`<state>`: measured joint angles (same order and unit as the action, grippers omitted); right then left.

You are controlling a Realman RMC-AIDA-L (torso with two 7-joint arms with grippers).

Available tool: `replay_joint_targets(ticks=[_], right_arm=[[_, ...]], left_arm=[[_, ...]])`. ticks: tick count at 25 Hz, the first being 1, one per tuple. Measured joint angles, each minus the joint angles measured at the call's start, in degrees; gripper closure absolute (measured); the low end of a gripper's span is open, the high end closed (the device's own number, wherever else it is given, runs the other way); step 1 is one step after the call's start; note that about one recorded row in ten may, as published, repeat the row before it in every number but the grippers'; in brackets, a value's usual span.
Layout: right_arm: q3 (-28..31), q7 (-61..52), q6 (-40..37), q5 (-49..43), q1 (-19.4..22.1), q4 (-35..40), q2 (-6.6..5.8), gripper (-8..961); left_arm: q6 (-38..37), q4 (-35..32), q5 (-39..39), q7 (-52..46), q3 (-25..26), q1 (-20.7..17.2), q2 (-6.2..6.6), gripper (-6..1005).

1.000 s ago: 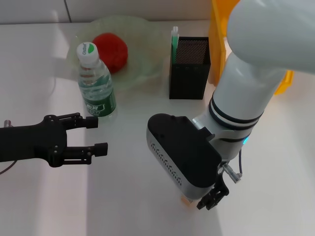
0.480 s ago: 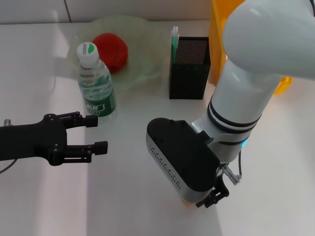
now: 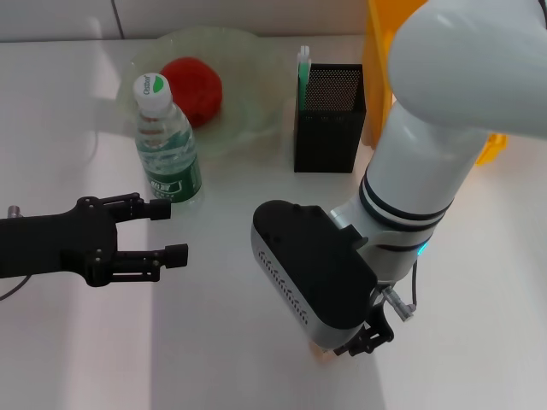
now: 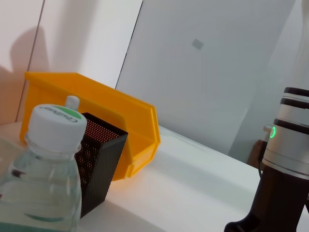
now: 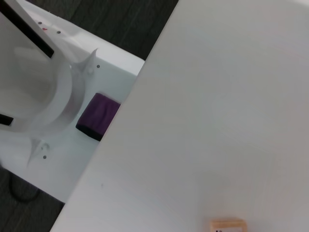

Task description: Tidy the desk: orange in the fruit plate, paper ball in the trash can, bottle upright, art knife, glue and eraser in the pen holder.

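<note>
The orange (image 3: 192,89) lies in the fruit plate (image 3: 256,102). The bottle (image 3: 167,145) (image 4: 46,169) stands upright in front of the plate. My left gripper (image 3: 167,231) hovers open just in front of the bottle, holding nothing. The pen holder (image 3: 329,128) (image 4: 99,159) stands mid-table with a green-and-white stick (image 3: 302,73) in one corner; I cannot tell whether it is glue or art knife. The eraser (image 3: 320,350) (image 5: 228,225) lies near the table's front edge, partly hidden under my right gripper (image 3: 363,336), which hangs low right beside it. The paper ball is out of view.
The trash can (image 3: 380,51) (image 4: 111,113) stands behind and to the right of the pen holder, partly hidden by my right arm (image 3: 427,171). The right wrist view shows the table's front edge (image 5: 120,145) with the robot's white base (image 5: 53,121) below it.
My right wrist has shifted slightly left and closer over the eraser. The left arm, bottle and orange have not moved.
</note>
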<state>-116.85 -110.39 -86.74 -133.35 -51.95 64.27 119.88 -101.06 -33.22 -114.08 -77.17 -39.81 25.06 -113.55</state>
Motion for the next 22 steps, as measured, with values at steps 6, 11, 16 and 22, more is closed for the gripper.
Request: replay_joint_targets(ticks=[6, 11, 16, 22], right_arm=[[6.49, -0.67, -3.82, -0.57, 1.86, 5.36, -0.27, 696], [19.16, -5.23, -7.33, -6.45, 3.78, 14.35, -0.33, 694], [29.27, -14.63, -3.96, -12.04, 3.02, 18.82, -0.39, 691], [31.52, -28.59, 8.39, -19.75, 2.31, 18.01, -0.47, 688]], left_arm=[[-0.07, -0.01, -0.01, 0.0, 0.0, -0.02, 0.0, 152], [-0.26, -0.01, 0.0, 0.0, 0.04, -0.02, -0.01, 152], [-0.67, -0.17, -0.01, -0.02, 0.09, 0.02, -0.03, 152], [-0.72, -0.19, -0.34, -0.05, -0.26, 0.43, 0.04, 152]])
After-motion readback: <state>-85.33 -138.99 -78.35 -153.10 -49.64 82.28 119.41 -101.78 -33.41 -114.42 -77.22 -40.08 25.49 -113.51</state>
